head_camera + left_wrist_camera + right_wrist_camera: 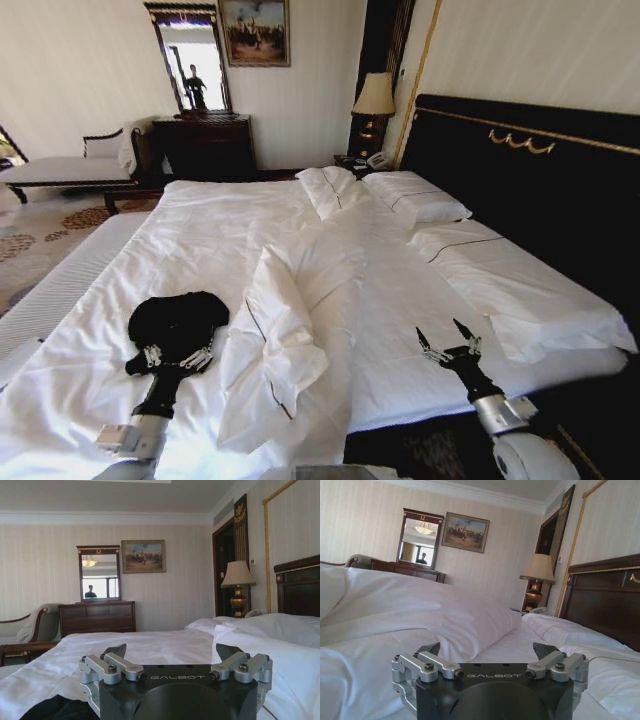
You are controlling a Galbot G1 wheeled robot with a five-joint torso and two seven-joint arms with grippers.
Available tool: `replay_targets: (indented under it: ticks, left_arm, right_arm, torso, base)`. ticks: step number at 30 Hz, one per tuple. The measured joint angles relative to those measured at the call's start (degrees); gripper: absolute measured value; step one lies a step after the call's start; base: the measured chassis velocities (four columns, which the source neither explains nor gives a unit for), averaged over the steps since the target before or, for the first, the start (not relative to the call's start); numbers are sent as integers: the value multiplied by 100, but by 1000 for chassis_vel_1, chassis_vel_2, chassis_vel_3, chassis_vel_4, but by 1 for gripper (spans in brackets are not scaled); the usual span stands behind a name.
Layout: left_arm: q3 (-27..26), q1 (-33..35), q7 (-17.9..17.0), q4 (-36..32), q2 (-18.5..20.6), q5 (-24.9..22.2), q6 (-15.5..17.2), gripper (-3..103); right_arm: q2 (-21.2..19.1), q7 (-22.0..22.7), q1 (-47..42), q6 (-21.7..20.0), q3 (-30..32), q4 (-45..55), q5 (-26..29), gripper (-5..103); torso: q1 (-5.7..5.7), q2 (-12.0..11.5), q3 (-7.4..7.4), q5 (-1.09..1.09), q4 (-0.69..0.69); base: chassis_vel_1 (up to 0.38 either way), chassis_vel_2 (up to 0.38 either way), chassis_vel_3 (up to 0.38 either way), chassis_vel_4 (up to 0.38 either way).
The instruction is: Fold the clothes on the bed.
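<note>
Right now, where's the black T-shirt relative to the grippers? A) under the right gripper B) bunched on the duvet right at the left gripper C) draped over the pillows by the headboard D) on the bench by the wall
B: the black T-shirt lies bunched on the white duvet at the left gripper, whose fingers are open; the right gripper, also open, hovers over bare bedding far from it.

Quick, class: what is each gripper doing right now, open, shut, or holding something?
Left gripper: open, empty, at the black T-shirt.
Right gripper: open, empty, over the bare sheet.
</note>
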Motion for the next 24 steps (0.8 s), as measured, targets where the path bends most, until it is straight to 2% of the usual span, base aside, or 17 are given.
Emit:
replay_targets:
  ticks: [5,11,24]
  left_arm:
    - [13,-65,-25,49,1,-25,15,100]
    - [1,-38,-29,-14,2,-34,32,100]
    - [-140,18,-18,-66,-94,-204,24,100]
  right_arm:
    - [72,1,-66,13,16,12,-37,100]
    - [106,71,-33,34,1,12,-46,100]
    - [97,192,-81,50,-9,84,-84,100]
  torso:
    - [-1,1,-1,-3,-3]
    - [-1,0,0,-2,1]
    - [0,0,0,0,-1]
  base:
    - [193,196,-196,-200]
    - [218,189,-173,-160]
    - [118,133,-128,-135]
